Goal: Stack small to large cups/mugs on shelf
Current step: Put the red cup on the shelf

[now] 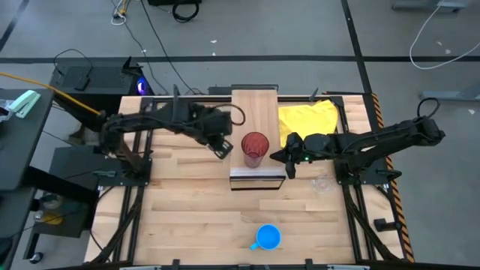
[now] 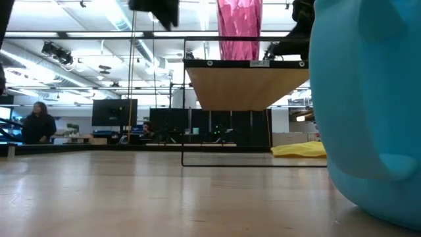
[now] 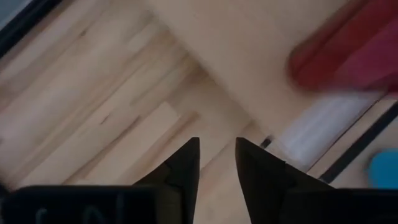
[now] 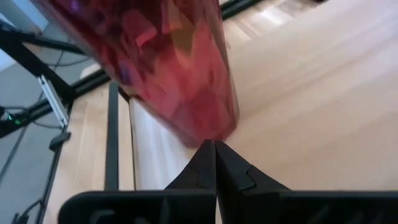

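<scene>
The red tumbler [image 1: 255, 148] stands upright on the light wood shelf [image 1: 253, 109], near the shelf's near end; it also shows in the low view [image 2: 239, 29]. My left gripper [image 1: 223, 146] hovers just left of the shelf, its fingers [image 3: 186, 163] a little apart and empty. My right gripper [image 1: 283, 158] is shut, level at the tumbler's right side, its tips [image 4: 214, 146] at the tumbler's foot [image 4: 208, 127]. The blue mug [image 1: 268, 238] stands on the tabletop near the front edge. The tiny clear glass cup [image 1: 322, 182] stands on the table at the right. My right gripper's shut fingertips come level from the table's right to the foot of the red tumbler's wall [image 4: 211, 134], just above the shelf top. I cannot tell whether they touch it. The tumbler stands upright on the shelf.
A yellow cloth [image 1: 307, 120] lies on the table right of the shelf, behind my right arm. The shelf's dark metal frame [image 1: 259, 180] stands at its near end. Bare tabletop [image 1: 187, 217] lies between the shelf and the blue mug. People show in the room beyond [image 2: 39, 122].
</scene>
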You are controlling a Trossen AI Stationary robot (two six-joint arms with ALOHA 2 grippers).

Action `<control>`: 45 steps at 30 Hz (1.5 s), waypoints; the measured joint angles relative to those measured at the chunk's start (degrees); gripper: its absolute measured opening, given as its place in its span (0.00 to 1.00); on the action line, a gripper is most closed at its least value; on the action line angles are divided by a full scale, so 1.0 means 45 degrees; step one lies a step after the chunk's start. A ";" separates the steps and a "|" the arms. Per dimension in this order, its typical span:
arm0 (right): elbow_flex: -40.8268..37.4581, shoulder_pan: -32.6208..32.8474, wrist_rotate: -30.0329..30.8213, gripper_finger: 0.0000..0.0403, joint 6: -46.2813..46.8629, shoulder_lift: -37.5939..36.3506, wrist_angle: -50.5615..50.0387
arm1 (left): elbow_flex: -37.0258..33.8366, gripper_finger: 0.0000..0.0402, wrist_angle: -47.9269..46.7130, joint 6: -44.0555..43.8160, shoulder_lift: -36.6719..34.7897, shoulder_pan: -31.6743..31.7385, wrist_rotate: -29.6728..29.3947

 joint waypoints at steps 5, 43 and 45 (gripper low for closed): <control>0.0000 -0.0131 -0.0005 0.00 0.0000 -0.0100 -0.0327 | -0.2585 0.25 0.2896 -0.0418 -0.0586 -0.0567 -0.0365; 0.0000 -0.0665 -0.0636 0.00 -0.0340 -0.0085 0.0348 | -0.5826 0.20 1.0126 0.0535 -0.1030 -0.0840 0.0177; 0.0000 -0.0665 -0.0636 0.00 -0.0340 -0.0085 0.0348 | -0.5826 0.20 1.0178 0.0548 -0.1030 -0.0840 0.0180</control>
